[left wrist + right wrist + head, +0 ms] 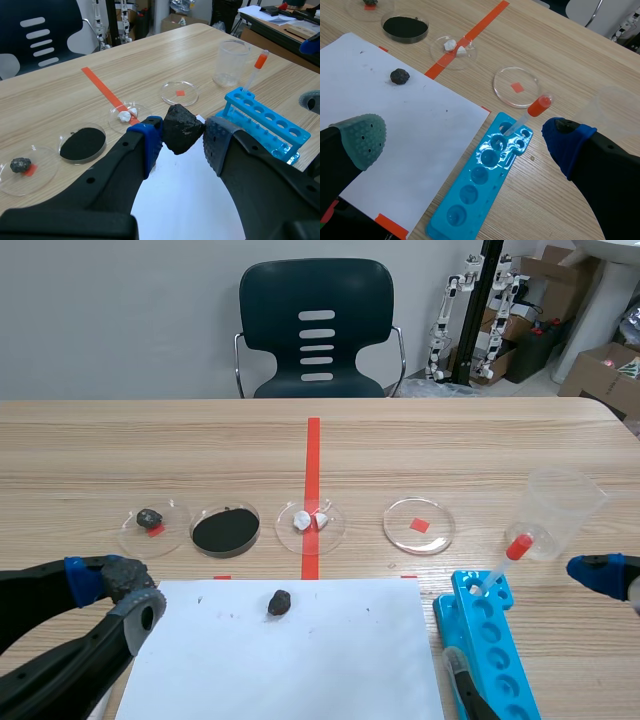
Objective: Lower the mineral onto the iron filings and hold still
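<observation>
Ahead of left hand (110,588), mineral (279,603) on paper (330,665).

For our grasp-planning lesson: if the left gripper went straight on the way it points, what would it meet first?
Probably the dark mineral on the white paper: it lies straight ahead of the left gripper, nothing showing between them, though depth is unclear.

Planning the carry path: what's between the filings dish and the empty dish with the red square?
One dish with white lumps, sitting on the red tape line; the scene view shows it.
</observation>
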Robot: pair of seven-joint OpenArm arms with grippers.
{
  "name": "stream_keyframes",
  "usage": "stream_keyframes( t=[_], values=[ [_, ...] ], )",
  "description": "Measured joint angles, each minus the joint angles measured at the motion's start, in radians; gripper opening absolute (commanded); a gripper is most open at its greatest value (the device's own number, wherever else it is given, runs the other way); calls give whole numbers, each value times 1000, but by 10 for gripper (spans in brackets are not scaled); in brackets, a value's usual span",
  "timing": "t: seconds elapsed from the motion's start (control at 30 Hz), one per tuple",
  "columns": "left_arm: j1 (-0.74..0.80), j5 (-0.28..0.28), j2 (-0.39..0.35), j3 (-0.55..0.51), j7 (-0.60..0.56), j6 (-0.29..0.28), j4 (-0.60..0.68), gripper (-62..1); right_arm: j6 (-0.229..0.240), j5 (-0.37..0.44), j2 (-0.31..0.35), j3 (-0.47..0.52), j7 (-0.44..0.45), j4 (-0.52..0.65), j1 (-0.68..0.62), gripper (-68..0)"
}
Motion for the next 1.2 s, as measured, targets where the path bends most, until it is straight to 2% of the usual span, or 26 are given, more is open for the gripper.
stream_keyframes(
  t=[1.03, 1.1, 1.2],
  values=[
    [0, 0, 0, 0, 0, 0, 0, -466, 0, 0, 0, 0, 0, 0, 0, 4],
    [0, -13, 0, 0, 0, 0, 0, -466, 0, 0, 0, 0, 0, 0, 0, 4],
    [-8, -18, 0, 0, 53, 3, 0, -466, 0, 0, 0, 0, 0, 0, 0, 4]
  ],
)
